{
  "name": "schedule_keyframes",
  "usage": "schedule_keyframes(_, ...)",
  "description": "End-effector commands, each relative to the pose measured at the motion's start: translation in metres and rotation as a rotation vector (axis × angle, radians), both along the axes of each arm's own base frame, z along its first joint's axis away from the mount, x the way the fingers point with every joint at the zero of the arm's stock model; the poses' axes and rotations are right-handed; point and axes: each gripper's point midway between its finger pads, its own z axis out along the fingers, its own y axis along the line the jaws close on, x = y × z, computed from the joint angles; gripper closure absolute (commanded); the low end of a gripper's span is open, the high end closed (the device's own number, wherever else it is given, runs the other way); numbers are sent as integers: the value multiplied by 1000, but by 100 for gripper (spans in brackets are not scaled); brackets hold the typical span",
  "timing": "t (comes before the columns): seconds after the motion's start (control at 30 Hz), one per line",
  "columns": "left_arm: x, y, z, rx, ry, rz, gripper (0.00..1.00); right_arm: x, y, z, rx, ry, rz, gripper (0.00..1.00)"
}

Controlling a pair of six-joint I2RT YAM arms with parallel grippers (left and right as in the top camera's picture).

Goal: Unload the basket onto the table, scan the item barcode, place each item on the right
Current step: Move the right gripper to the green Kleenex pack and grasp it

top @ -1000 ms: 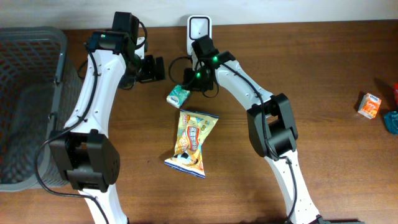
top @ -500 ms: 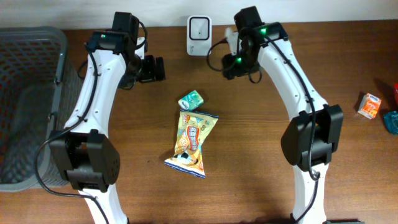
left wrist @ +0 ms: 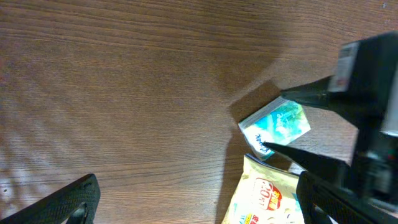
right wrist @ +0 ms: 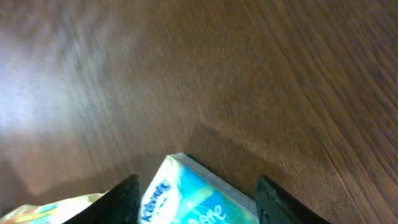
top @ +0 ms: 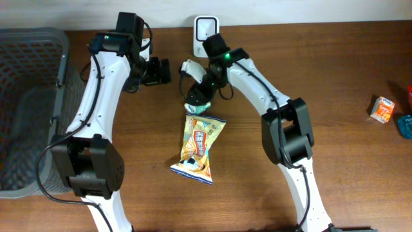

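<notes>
A small teal tissue pack (top: 195,107) lies flat on the wooden table just above a yellow snack bag (top: 199,145). My right gripper (top: 199,98) is down over the pack, open, with one finger on each side of it. In the right wrist view the pack (right wrist: 205,193) fills the gap between the black fingers (right wrist: 127,200). A white scanner (top: 206,29) stands at the table's back edge. My left gripper (top: 158,71) hovers open and empty to the left. From the left wrist I see the pack (left wrist: 280,127) and the snack bag (left wrist: 267,199).
A dark mesh basket (top: 38,35) stands at the far left. An orange box (top: 383,109) and a teal item (top: 405,125) lie at the right edge.
Half a second ago the right arm was up to the right of the scanner, away from the pack. It has now swung back down-left over the pack. The left arm has not moved.
</notes>
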Motion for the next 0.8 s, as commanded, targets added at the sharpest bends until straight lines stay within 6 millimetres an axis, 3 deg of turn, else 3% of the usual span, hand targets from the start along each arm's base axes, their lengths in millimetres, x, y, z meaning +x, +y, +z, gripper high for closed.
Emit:
schedule_keyframes(0.0,0,-2,0,-10,0,-4,1,9,-25,-26,-149,-26,-40,48)
schedule_keyframes(0.1,0,-2,0,-10,0,-4,1,2,-39,-33,-224,6,-52,49)
schedule_keyframes(0.27,0,-2,0,-10,0,-4,1,-15,-71,-44,-389,83,-105,65)
schedule_keyframes(0.33,0,-2,0,-10,1,-4,1,-18,-74,-39,-397,115,-152,70)
schedule_keyframes(0.37,0,-2,0,-10,0,-4,1,-15,-80,-32,-426,123,-233,80)
schedule_keyframes(0.4,0,-2,0,-10,0,-4,1,-11,-84,-24,-444,113,-293,80)
schedule_keyframes(0.47,0,-2,0,-10,0,-4,1,8,-99,2,-501,32,-422,75)
schedule_keyframes(0.53,0,-2,0,-10,0,-4,1,24,-103,33,-507,-70,-460,61)
schedule_keyframes(0.63,0,-2,0,-10,1,-4,1,43,-107,57,-511,-168,-497,53)
schedule_keyframes(0.7,0,-2,0,-10,0,-4,1,47,-96,61,-466,-202,-422,52)
schedule_keyframes(0.77,0,-2,0,-10,0,-4,1,43,-64,66,-323,-186,-310,51)
